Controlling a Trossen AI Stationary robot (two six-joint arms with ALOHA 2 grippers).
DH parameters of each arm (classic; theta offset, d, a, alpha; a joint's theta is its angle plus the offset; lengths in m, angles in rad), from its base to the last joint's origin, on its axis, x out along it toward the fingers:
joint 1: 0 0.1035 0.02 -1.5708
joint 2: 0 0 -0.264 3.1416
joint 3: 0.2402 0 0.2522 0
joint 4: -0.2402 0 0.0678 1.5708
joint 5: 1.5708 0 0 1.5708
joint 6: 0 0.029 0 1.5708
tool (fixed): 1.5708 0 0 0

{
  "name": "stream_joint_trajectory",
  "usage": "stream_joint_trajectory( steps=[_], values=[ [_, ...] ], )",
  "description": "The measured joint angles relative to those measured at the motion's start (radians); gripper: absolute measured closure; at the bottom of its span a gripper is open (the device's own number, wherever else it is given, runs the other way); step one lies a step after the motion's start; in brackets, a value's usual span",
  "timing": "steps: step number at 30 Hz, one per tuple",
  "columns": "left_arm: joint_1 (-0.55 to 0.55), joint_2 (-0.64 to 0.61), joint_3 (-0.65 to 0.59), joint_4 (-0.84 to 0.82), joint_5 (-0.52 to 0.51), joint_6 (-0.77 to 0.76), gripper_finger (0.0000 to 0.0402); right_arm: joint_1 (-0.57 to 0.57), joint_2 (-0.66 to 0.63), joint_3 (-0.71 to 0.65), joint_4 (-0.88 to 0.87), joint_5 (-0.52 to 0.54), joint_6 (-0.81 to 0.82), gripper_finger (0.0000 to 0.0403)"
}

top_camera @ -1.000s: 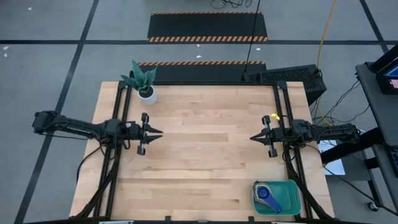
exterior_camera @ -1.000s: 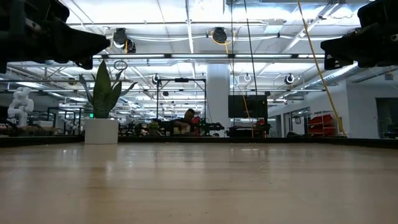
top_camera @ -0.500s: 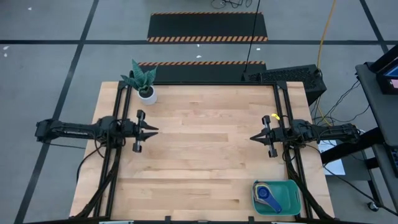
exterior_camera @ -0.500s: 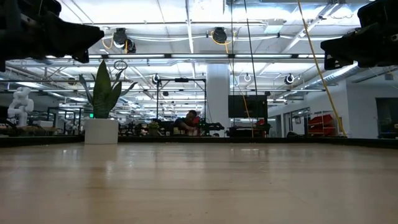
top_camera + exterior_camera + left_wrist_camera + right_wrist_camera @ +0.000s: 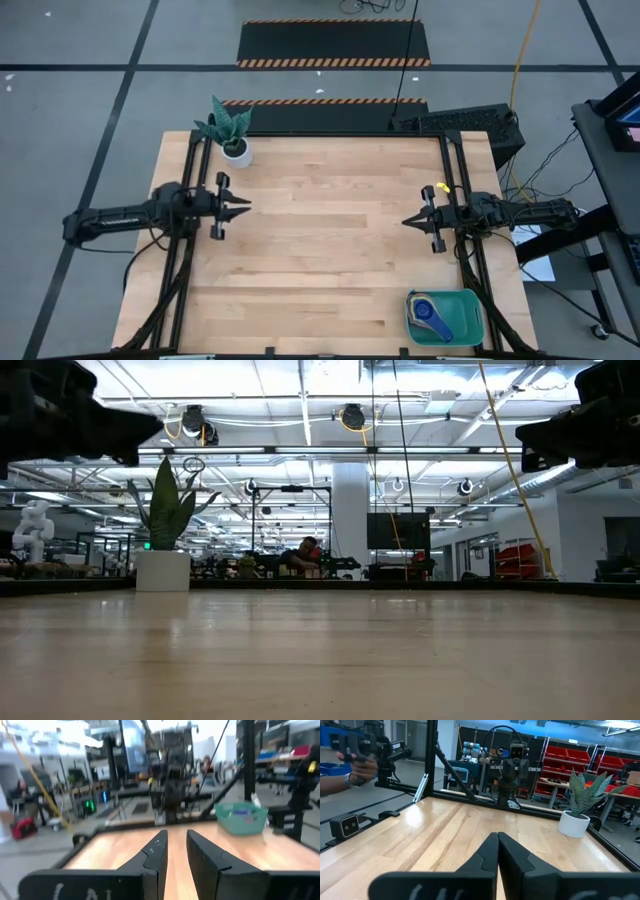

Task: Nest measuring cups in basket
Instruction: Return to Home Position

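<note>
Wood table (image 5: pixel 330 250), one arm over each side edge, neither holding anything.
Left gripper (image 5: pixel 246 203): fingers a narrow gap apart. Right gripper (image 5: pixel 405 222): fingers pressed together. Basket (image 5: pixel 472 302) in right-side corner, far from plant (image 5: pixel 232 135); cups (image 5: pixel 432 312) stacked inside, dark blue topmost.

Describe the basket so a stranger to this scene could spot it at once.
Start at the wooden table and go to the corner on the right gripper's side, diagonally opposite the white plant pot. The basket sits there: a teal-green rectangular bin with rounded corners, the only container holding measuring cups, a dark blue one on top.
</note>
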Motion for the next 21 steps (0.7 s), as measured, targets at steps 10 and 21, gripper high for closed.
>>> stream_joint_trajectory(
  steps=[10,21],
  values=[
    [0.016,-0.004,0.000,-0.161,-0.042,-0.099,0.0326,0.000,0.000,0.000,0.000,0.000,0.000,0.0403],
    [-0.113,-0.020,0.000,-0.186,-0.145,-0.075,0.0395,0.000,0.000,0.000,0.000,0.000,0.000,0.0403]
  ],
)
